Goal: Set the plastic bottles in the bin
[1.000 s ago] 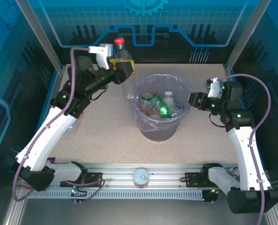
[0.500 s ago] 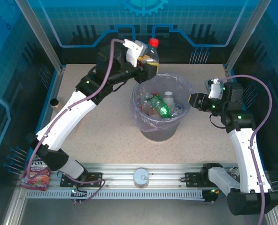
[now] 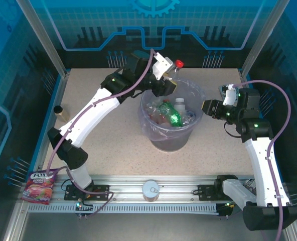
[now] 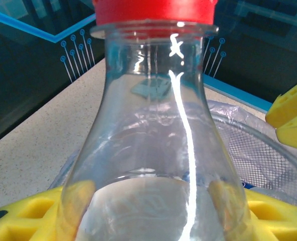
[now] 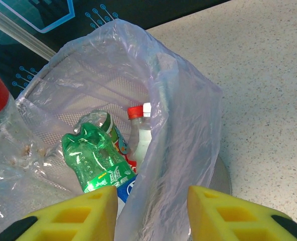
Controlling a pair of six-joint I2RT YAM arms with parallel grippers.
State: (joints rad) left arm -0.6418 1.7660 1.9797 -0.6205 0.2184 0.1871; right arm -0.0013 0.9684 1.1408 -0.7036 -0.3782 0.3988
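One clear bottle (image 3: 174, 72) with a red cap stands nearly upright, cap on top, over the far rim of the bin (image 3: 171, 141). Our left jaws hold its body, so we think it just needs dropping straight down. Our right jaws pinch the bin's right rim.

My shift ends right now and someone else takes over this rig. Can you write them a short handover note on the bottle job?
Left pincer: shut on a clear red-capped bottle, held over the far rim of the bin.
Right pincer: shut on the bin's right rim, one finger inside, one outside.
Done: several bottles lie in the bin, among them a green bottle.
Left: release the held bottle into the bin. The amber jar and tin can are not bottles, so leave them.
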